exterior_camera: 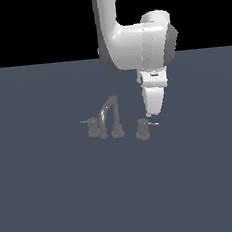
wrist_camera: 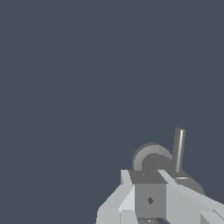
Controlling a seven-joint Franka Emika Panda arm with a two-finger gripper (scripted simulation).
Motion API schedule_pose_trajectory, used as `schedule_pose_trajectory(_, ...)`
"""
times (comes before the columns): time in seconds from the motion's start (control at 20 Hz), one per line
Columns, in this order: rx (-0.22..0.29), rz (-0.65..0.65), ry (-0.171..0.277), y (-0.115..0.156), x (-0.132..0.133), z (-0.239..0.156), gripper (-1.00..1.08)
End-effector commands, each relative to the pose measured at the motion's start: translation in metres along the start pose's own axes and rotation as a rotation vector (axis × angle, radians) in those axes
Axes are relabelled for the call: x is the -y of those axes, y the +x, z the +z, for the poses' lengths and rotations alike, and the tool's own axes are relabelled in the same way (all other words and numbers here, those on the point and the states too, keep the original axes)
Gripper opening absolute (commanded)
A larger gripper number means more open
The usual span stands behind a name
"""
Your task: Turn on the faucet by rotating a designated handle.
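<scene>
The faucet [exterior_camera: 110, 114] is a small dark grey set on the floor, with a tall arched spout between two stubby knobs. The handle [exterior_camera: 142, 129] is the knob on the exterior view's right; its thin lever [exterior_camera: 153, 124] shows a white glint. My gripper [exterior_camera: 148, 115] hangs tip down just above that lever, apart from the knob top, and tapers to one point, shut on nothing. In the wrist view the gripper [wrist_camera: 145, 177] sits close over the handle [wrist_camera: 151, 158], whose lever [wrist_camera: 178, 148] sticks out past the fingers.
The twin knob [exterior_camera: 93, 126], with a duller lever, stands on the exterior view's left of the spout. A flat dark blue-grey floor [exterior_camera: 55, 194] spreads all around. The white arm [exterior_camera: 131, 41] comes down from above.
</scene>
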State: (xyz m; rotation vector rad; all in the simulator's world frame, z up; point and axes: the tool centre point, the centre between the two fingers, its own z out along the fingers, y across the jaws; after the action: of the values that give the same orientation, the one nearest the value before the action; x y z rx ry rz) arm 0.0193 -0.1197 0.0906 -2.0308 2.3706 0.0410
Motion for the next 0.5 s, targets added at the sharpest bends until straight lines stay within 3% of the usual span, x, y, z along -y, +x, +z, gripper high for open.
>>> schedule_pose_trajectory(0.0,-0.014,0.042,0.004,0.006,0.002,0.011,-1.00)
schedule_pose_trajectory(0.45,-0.032,0.093,0.009,0.013,0.004,0.027,-1.00)
